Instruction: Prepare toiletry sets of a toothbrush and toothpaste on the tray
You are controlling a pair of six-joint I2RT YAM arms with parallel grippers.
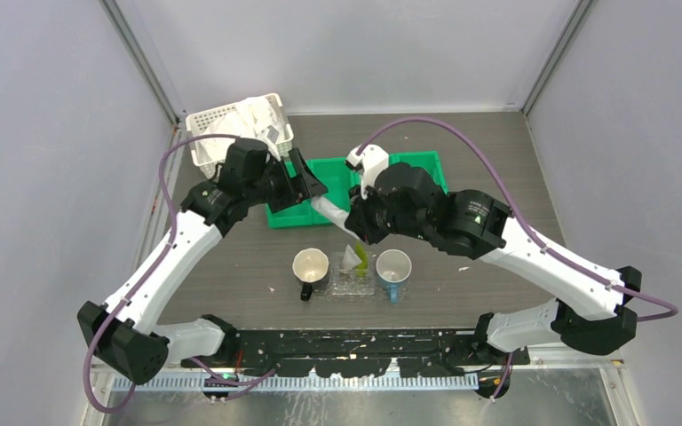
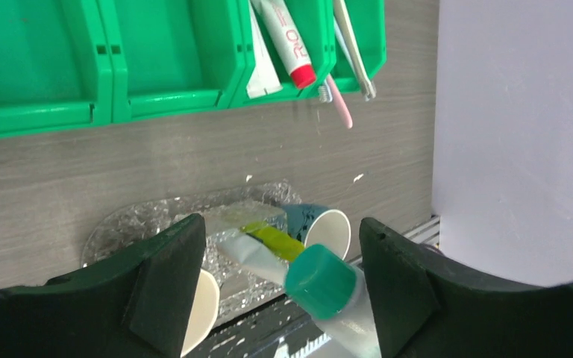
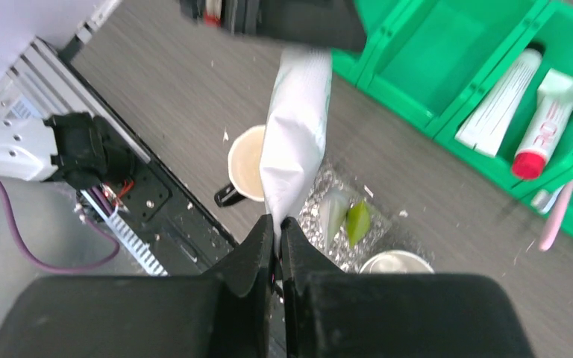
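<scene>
right end effector [image 3: 277, 230]: pinching white toothpaste tube [image 3: 295, 142] | left end effector [image 2: 277, 257]: wide, straddling its cap [image 2: 319, 280]

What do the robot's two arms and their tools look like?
The left arm and right arm match: smooth white shells between chunky black joints, with a purple cable looping along each. The left tool and right tool are black, each with two thick, wedge-shaped fingers.

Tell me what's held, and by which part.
Right gripper pinches the white toothpaste tube by its flat crimped end. Left gripper stands open around its teal cap, not gripping.
</scene>
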